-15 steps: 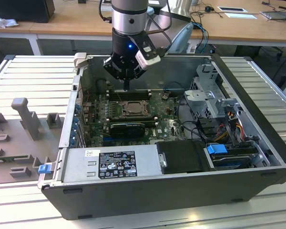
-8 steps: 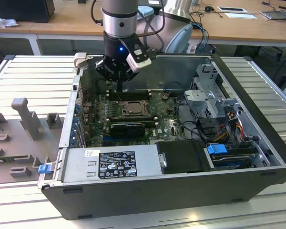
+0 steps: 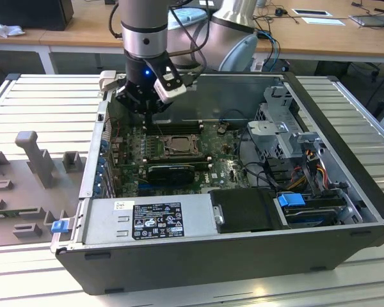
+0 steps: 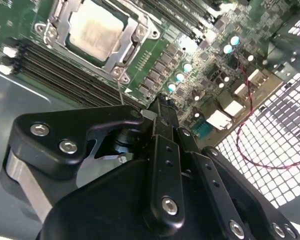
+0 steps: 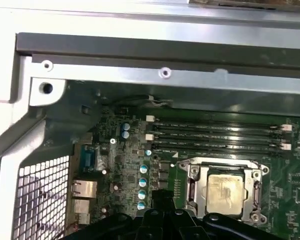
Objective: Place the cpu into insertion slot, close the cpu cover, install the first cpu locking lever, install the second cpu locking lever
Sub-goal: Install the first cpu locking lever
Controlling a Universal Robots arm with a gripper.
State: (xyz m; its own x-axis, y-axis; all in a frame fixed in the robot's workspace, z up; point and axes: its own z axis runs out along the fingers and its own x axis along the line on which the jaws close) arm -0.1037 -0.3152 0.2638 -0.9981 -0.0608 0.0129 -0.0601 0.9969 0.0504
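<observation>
At the gripper (image 4: 160,107), you have the fingers pressed together and I see nothing pinched between them. Just beyond the tips in both wrist views lies the green motherboard (image 5: 115,160), with the long black memory slots (image 4: 65,70) running between the gripper and the socket. Near the tips a thin wire rod (image 4: 121,94) sticks up from the socket's closest corner; I take it for a locking lever that isn't latched yet. Treat it as springy and slippery, and push on it close to its free end.

A little further out, the cpu (image 4: 97,29) already sits in the insertion slot (image 3: 157,142), its pale top showing through the cpu cover (image 4: 135,34), which lies down over its edges. The chip is light, stiff and fragile, so only ever grip it by opposite edges. The cover is thin sheet metal and easily bent.

Your arm reaches down into the open case from above, wrist pointing downward, tool hovering over the board beside the socket.
</observation>
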